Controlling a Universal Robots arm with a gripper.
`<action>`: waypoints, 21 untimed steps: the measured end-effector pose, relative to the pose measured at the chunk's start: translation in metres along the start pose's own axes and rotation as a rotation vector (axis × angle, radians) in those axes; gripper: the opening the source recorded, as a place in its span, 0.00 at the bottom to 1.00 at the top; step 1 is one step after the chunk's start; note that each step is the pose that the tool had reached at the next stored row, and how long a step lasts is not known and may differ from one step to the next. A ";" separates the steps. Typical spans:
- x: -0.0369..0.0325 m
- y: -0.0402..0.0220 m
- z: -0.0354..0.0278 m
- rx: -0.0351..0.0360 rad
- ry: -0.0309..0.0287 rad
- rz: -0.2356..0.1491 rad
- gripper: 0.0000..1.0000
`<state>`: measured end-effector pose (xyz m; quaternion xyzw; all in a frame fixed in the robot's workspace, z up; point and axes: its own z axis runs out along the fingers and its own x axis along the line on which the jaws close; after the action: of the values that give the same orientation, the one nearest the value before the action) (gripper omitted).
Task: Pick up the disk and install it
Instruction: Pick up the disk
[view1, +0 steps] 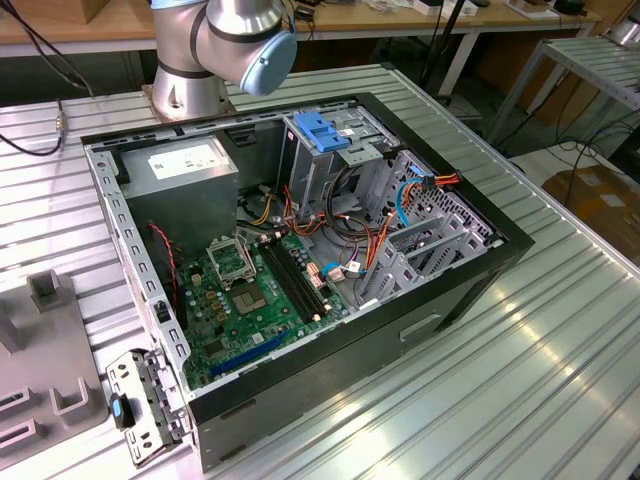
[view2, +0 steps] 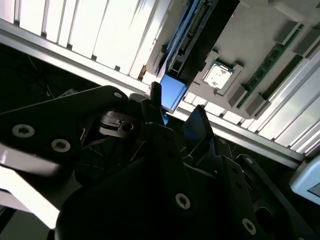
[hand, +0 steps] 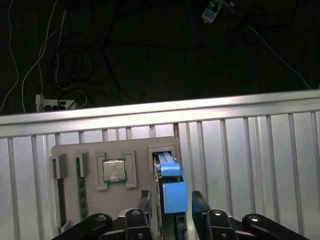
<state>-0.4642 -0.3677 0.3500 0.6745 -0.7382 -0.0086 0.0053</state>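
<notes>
The pick-up step is running: the gripper (hand: 171, 212), fingers (hand: 146, 202) apart, is straddling the upright disk (hand: 173, 196) in the grey holder plate (view1: 70, 350), which is lying at 8 o'clock from the computer case (view1: 470, 285) in the exterior view, and the grasp is probably needing a centred squeeze.

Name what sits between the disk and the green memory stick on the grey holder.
A square processor chip sits in its own recess of the grey holder, between the memory stick and the disk, in the first wrist view.

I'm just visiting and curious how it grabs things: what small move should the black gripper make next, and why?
Probably close gently. In the first wrist view the open black gripper straddles the upright rectangular disk with blue plastic rails in its grey holder plate, a gap showing on each side.
</notes>
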 end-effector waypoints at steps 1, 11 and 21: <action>0.0000 -0.0001 0.0022 0.0001 0.0000 0.000 0.45; 0.0001 -0.0003 0.0140 0.0002 0.0000 0.000 0.45; 0.0003 0.0001 0.0455 0.0021 -0.0002 -0.001 0.45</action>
<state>-0.4652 -0.3677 0.3045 0.6749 -0.7379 -0.0080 0.0045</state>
